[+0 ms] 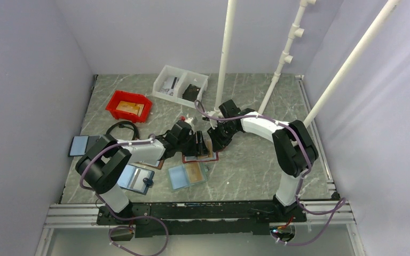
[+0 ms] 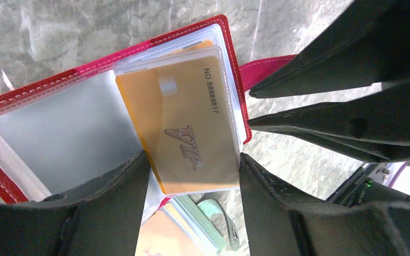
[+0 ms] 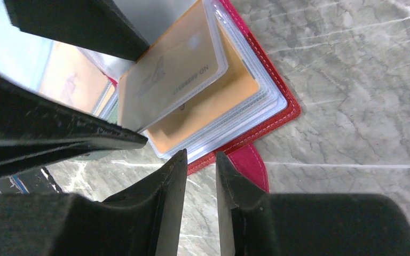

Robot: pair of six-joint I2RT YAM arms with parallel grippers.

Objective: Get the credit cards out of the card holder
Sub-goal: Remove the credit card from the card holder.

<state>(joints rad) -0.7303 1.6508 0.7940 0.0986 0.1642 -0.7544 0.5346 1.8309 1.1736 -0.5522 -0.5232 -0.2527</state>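
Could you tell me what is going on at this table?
The robot is working on an open red card holder lying on the table. The left hand has its fingers on either side of a gold VIP card that sits in the holder. Whether it grips the card yet is unclear. The right hand, jaws slightly apart and empty, hovers by the holder's pink tab. That card is not out yet.

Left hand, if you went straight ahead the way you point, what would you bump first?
The gold VIP card in the open red card holder. The left hand has one finger on each side of that card; whether they squeeze it, I cannot tell.
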